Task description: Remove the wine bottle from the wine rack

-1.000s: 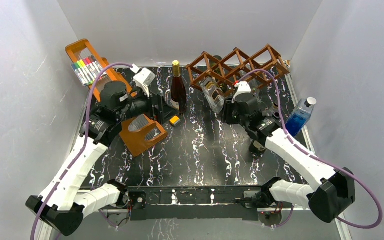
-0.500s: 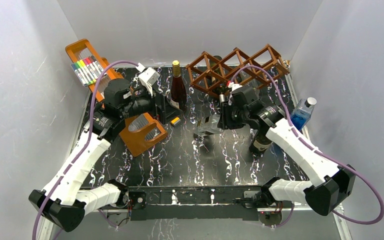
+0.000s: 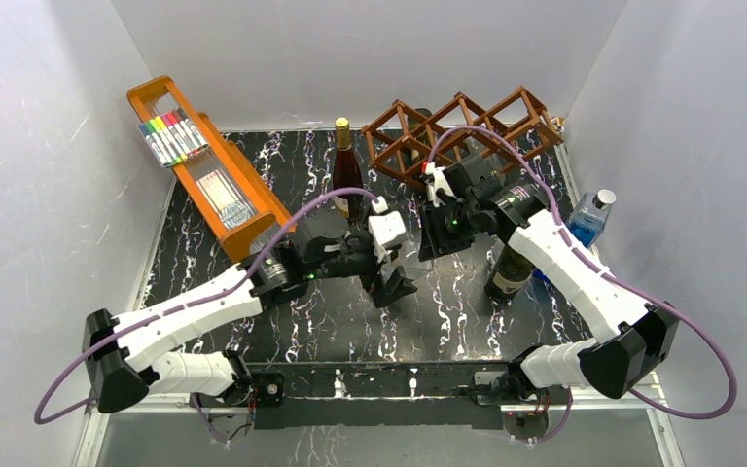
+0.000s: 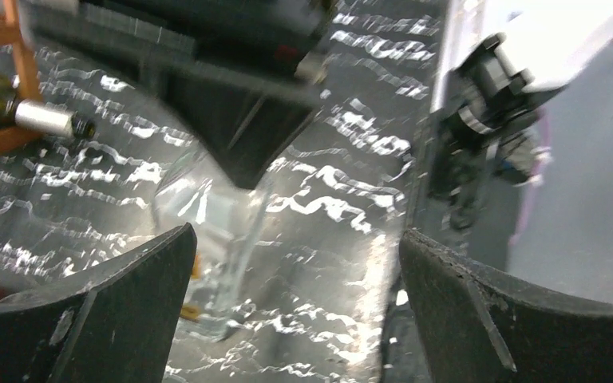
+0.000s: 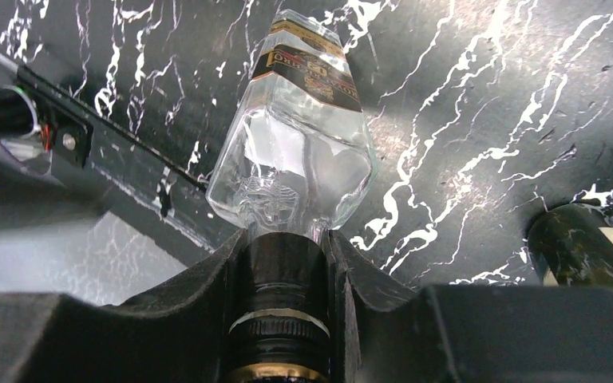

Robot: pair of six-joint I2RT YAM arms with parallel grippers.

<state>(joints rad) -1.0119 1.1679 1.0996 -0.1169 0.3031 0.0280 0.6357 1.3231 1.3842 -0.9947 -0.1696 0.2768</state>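
Observation:
The reddish-brown wine rack (image 3: pixel 462 126) stands at the back right; its corner with a silver-capped bottle (image 4: pixel 44 120) lying in it shows in the left wrist view. My right gripper (image 3: pixel 433 229) is shut on the black-capped neck of a clear glass bottle (image 5: pixel 295 152) and holds it off the rack, body pointing down over the marbled table. It is shut on that neck in its own view (image 5: pixel 283 263). My left gripper (image 3: pixel 397 277) is open, its jaws wide apart (image 4: pixel 295 311) just short of the clear bottle's body (image 4: pixel 207 215).
A dark wine bottle (image 3: pixel 347 175) stands upright left of the rack. Another dark bottle (image 3: pixel 511 272) stands under my right arm, with a blue bottle (image 3: pixel 588 219) beside it. An orange tray (image 3: pixel 219 180) with coloured markers (image 3: pixel 170 139) lies at the back left.
My right gripper drew the clear bottle out of the rack and tipped it down over the table. My left arm swung from the orange tray to the middle, up to the bottle.

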